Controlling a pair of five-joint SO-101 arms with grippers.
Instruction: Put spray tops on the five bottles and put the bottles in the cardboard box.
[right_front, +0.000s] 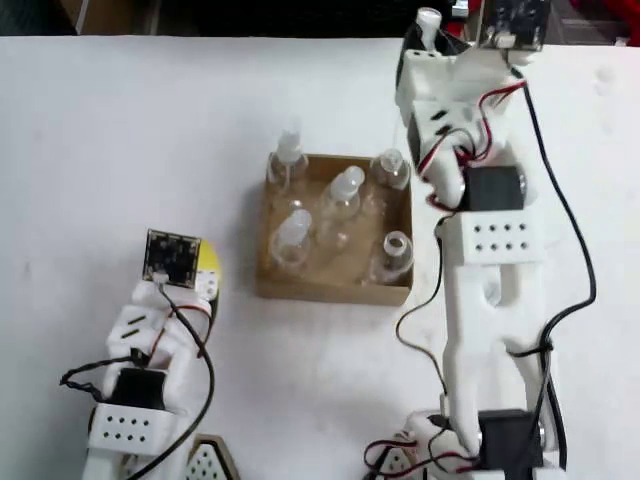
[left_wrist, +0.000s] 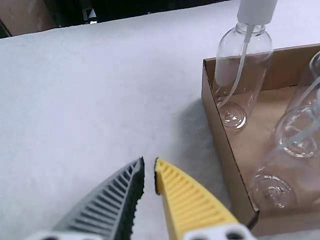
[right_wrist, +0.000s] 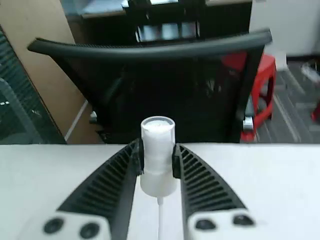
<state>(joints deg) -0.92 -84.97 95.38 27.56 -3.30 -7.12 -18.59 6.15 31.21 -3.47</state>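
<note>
At the middle of the white table (right_front: 120, 120), the cardboard box (right_front: 330, 292) holds five clear bottles, all upright. Three wear spray tops: one at the far left corner (right_front: 288, 152), one at the centre (right_front: 345, 192) and one toward the near left (right_front: 293, 235). Two bare-necked bottles stand along the right wall, one far (right_front: 390, 168) and one near (right_front: 395, 250).

The right arm stretches up the table just beside that right wall, with red and black cables looping off it. Its right gripper (right_wrist: 156, 146) sits near the table's far edge and pinches a loose white spray top (right_wrist: 158, 150) by the collar, the dip tube hanging below.

The left gripper (left_wrist: 149, 161) sits low over bare table beside the box's left wall. Its grey and yellow fingers are pressed nearly together, with only a slit between the tips and nothing held.

Beyond the far edge stand a black mesh office chair (right_wrist: 150, 47), a red stool (right_wrist: 262, 75) and a brown panel (right_wrist: 45, 100).
</note>
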